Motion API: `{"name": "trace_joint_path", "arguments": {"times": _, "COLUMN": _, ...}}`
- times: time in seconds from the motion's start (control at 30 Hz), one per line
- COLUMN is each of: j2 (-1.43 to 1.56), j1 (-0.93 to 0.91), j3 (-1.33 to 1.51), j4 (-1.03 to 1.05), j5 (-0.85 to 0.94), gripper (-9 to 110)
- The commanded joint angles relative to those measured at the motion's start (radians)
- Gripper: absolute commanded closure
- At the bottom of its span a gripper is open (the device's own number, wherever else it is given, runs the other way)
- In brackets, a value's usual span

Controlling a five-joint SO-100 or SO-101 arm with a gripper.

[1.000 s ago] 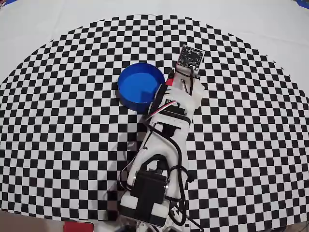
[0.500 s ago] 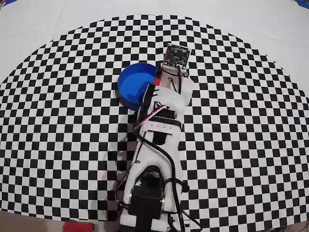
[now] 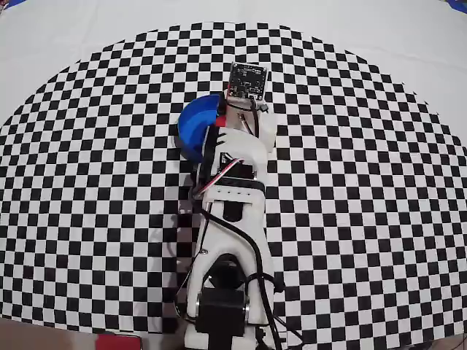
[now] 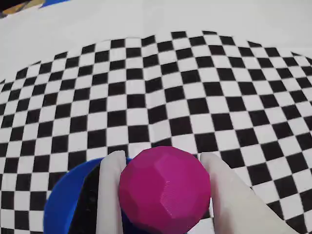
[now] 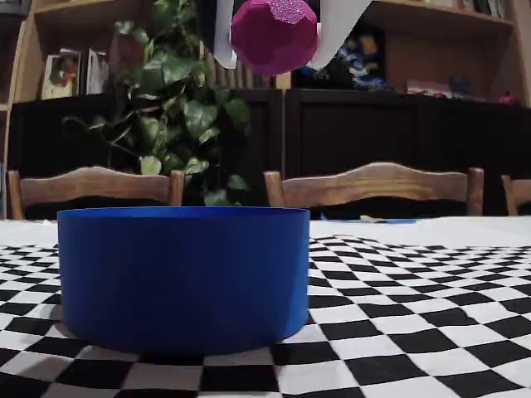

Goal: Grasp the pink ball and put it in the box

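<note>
1. One pink ball [image 4: 165, 190], one blue box [image 5: 183, 275] and one arm with a single gripper [image 4: 163, 195] are all that count on the checkered cloth [image 3: 365, 182].
2. Up close in the wrist view, at the lower middle of the frame, the pink ball is a matte magenta sphere with faint flat facets across its surface.
3. Two white fingers [image 4: 110, 195] press against the ball's left and right sides in the wrist view, so the jaws are pinching the ball between them.
4. From the low fixed view the ball [image 5: 275, 35] sits at the top centre of the frame, gripped between the white fingers [image 5: 224, 37] and well clear of the table.
5. Below it in that view stands the box, a round, shallow, bright blue container with a thin wall, filling the lower left of the frame; the ball hangs above the box's right part.
6. From above, the box [image 3: 195, 127] shows left of centre in the upper half, its right part covered by the arm [image 3: 230, 219], which reaches up from the bottom edge.
7. Whatever lies inside the box I cannot tell; the part of the blue floor that shows is bare.
8. Behind the table in the fixed view are wooden chairs [image 5: 373, 186] and a leafy plant [image 5: 178, 108].
</note>
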State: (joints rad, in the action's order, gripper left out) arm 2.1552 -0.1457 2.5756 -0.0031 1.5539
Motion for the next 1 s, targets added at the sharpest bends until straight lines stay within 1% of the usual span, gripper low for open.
{"name": "trace_joint_path", "arguments": {"times": 0.0, "j2": 0.032, "j1": 0.038, "j3": -0.005, "j4": -0.025, "j5": 0.003, "gripper": 101}}
{"name": "trace_joint_path", "arguments": {"times": 0.33, "j2": 0.038, "j1": 0.137, "j3": 0.012, "j4": -0.025, "j5": 0.002, "gripper": 101}}
{"name": "trace_joint_path", "arguments": {"times": 0.97, "j2": -0.021, "j1": 0.147, "j3": 0.029, "j4": -0.025, "j5": -0.006, "gripper": 101}}
